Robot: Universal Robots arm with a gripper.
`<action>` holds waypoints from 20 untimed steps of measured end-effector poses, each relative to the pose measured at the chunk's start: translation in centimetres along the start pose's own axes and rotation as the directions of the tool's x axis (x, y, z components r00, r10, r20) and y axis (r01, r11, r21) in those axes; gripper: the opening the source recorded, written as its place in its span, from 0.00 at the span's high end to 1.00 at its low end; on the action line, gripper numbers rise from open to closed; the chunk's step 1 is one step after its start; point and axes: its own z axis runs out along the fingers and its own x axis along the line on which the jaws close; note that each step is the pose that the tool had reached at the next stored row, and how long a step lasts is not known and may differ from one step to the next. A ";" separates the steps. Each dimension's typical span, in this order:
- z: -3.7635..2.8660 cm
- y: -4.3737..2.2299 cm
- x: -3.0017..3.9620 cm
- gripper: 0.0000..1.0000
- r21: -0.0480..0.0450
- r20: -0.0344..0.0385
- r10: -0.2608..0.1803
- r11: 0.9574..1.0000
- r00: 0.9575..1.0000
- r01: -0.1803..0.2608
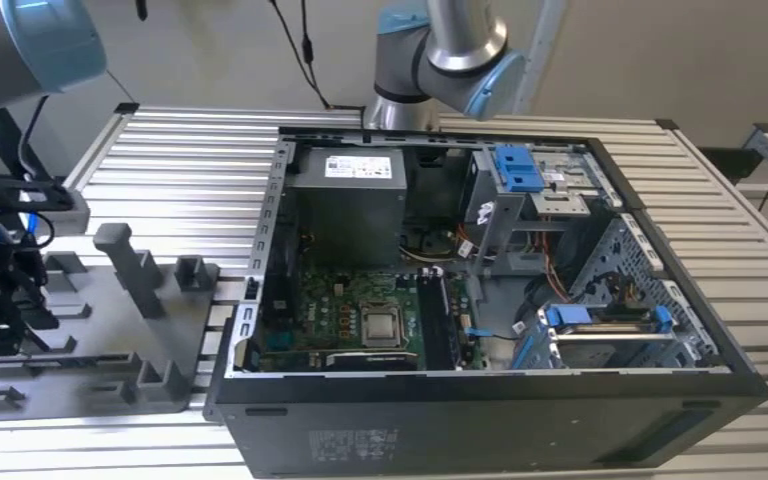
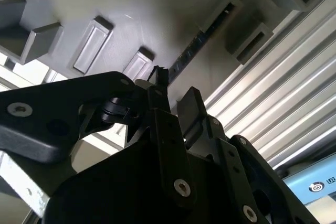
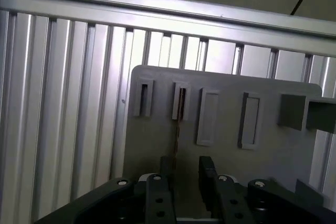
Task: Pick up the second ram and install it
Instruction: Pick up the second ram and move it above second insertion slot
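The second ram (image 3: 178, 129) is a thin dark strip standing on edge in a slot of the grey tray (image 3: 226, 161); it also runs across the tray in the second wrist view (image 2: 191, 48). My gripper (image 3: 186, 170) is open and sits low over the tray, one black finger (image 3: 166, 169) close beside the strip's near end and the other finger (image 3: 207, 170) apart from it on the far side. The second wrist view shows the same straddle at the gripper (image 2: 176, 94). At the exterior view's left the gripper (image 1: 11, 320) hangs over the tray (image 1: 104, 345).
An open computer case (image 1: 491, 280) lies to the tray's right in the exterior view, with the motherboard and its black memory slots (image 1: 435, 318) inside. Grey posts (image 1: 128, 265) rise from the tray. Everything rests on a ribbed aluminium table (image 1: 171, 170).
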 end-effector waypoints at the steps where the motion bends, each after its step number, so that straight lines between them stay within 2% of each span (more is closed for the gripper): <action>1: 0.10 -0.02 0.05 0.64 0.000 0.000 0.002 1.000 1.000 -0.002; 20: 2.13 -0.06 0.67 0.64 -0.001 0.000 0.014 1.000 1.000 -0.014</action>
